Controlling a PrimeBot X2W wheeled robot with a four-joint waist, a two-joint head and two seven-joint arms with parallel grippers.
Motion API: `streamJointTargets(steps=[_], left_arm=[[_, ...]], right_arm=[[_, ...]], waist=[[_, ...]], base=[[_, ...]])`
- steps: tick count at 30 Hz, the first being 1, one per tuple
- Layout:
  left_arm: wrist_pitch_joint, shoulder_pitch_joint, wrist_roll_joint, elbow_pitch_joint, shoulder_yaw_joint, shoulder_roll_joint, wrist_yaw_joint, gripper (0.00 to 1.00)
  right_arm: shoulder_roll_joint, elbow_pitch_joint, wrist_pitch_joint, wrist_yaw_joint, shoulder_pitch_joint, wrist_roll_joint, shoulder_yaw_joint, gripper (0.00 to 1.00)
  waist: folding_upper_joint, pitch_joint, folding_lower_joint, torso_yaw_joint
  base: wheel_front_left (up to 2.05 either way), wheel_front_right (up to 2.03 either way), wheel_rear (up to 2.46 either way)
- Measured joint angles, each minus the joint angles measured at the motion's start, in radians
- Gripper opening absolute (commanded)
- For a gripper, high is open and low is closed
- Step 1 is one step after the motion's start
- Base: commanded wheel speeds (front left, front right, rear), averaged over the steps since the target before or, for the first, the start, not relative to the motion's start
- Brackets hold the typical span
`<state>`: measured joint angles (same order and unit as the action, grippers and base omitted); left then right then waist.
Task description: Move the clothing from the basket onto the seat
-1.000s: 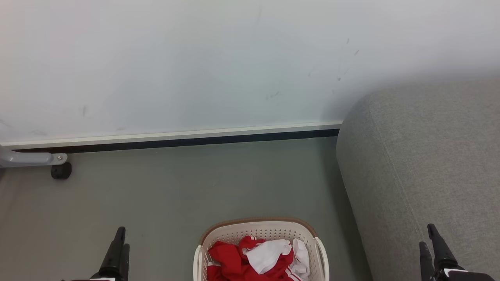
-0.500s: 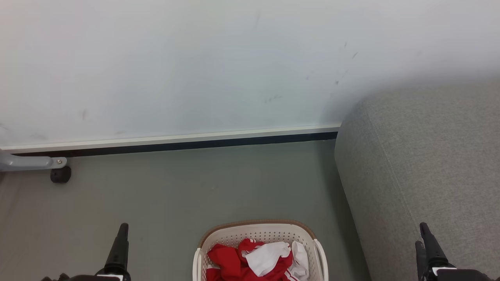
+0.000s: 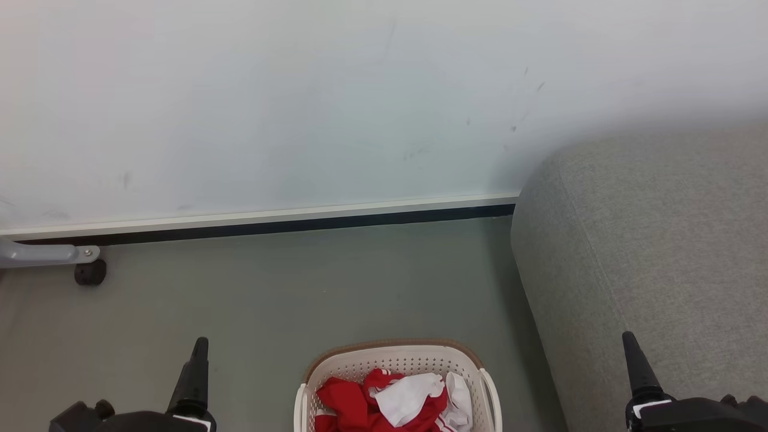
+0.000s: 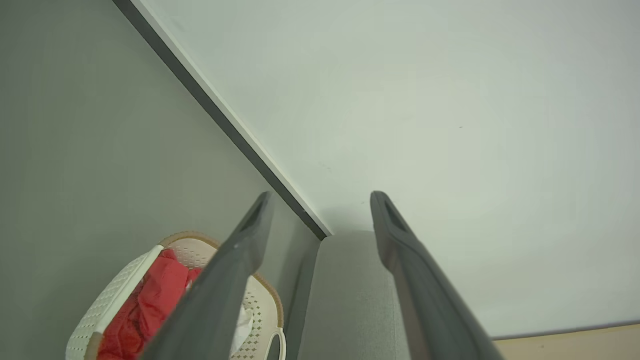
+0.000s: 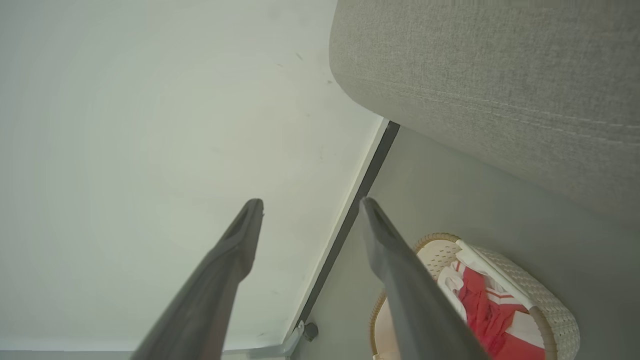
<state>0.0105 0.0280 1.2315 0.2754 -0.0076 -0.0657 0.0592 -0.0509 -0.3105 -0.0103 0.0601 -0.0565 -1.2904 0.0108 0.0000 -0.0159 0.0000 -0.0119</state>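
The clothing [image 3: 384, 405], red with white panels, lies crumpled inside the basket [image 3: 393, 355]. The basket stands on the floor [image 3: 288, 294] at 6 o'clock in the head view, near the grey seat [image 3: 660, 252] at 3 o'clock. The left gripper [image 4: 322, 197] at 7 o'clock and the right gripper [image 5: 311, 204] at 5 o'clock both have their fingers spread wide, holding nothing and apart from the pile. The task looks barely begun: each garment is yet to be grasped, lifted out and laid on the seat.
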Motion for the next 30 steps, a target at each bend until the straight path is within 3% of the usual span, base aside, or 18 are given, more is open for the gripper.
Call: streamJointTargets(steps=[30], left_arm=[[-0.092, -0.037, -0.449, -0.04, -0.069, -0.055, -0.07, 1.0]], right_arm=[[-0.049, 0.0, 0.092, -0.065, -0.02, 0.397, 0.178, 1.0]], waist=[[0.0, -0.013, 0.0, -0.014]], base=[[0.0, 0.0, 0.0]])
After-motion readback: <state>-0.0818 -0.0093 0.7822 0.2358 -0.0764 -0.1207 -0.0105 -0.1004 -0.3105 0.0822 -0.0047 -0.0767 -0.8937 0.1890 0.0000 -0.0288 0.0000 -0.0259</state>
